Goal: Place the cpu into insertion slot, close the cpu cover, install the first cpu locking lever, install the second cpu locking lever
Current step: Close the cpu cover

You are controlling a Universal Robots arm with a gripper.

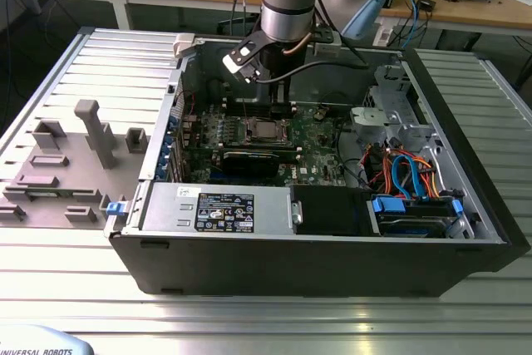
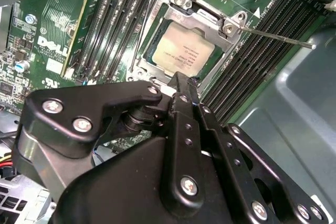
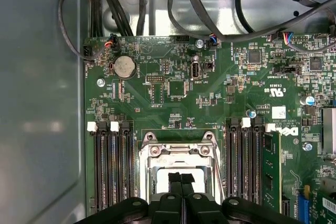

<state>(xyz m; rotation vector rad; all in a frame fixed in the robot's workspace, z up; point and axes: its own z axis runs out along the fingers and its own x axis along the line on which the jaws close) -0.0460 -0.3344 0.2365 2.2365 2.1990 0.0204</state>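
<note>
The cpu [image 2: 181, 53] lies in the insertion slot [image 1: 264, 130] on the green board, its dull silver top showing. The cpu cover [image 2: 202, 20], a silver frame, lies flat around it, and the cover [image 3: 157, 161] also appears in the first wrist view. A thin locking lever [image 2: 278, 37] sticks out from one socket corner over the memory slots, unlatched. My gripper [image 2: 178, 80] hangs just above the socket's edge, fingers pressed together with nothing between them. The fingertips [image 3: 176, 181] sit over the cover's window. In the exterior view the gripper [image 1: 280, 110] points down at the socket.
Long black memory slots [image 2: 252, 72] flank the socket on both sides. The open computer case [image 1: 465, 205] walls in the board, with cables [image 1: 399, 172] and a drive bay at the exterior view's right. A black card [image 1: 249, 160] lies near the socket. Grey fixtures [image 1: 91, 135] stand on the table.
</note>
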